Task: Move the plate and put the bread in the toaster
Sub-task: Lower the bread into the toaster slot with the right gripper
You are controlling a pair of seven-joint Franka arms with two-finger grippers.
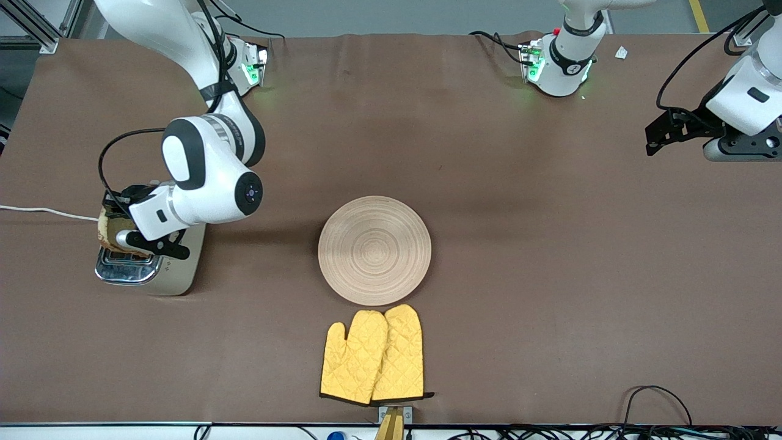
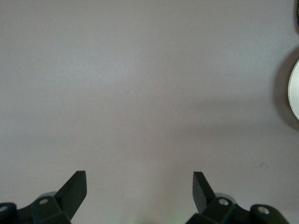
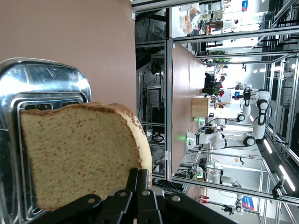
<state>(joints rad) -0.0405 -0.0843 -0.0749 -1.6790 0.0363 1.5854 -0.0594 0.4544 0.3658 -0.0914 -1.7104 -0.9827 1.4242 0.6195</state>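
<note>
The cream toaster (image 1: 174,275) stands at the right arm's end of the table, its chrome top (image 3: 42,79) and slots showing in the right wrist view. My right gripper (image 1: 122,235) is over that top, shut on the bread (image 3: 79,154). The slice is light brown and held on edge by its crust, close above the slots. In the front view only a bit of the bread (image 1: 105,229) shows past the hand. The round wooden plate (image 1: 374,249) lies bare at mid-table. My left gripper (image 2: 139,186) waits open over bare table at the left arm's end.
A pair of yellow oven mitts (image 1: 372,357) lies nearer the front camera than the plate, almost touching its rim. The toaster's white cord (image 1: 36,211) runs off the table's end. Cables hang along the table's near edge (image 1: 654,397).
</note>
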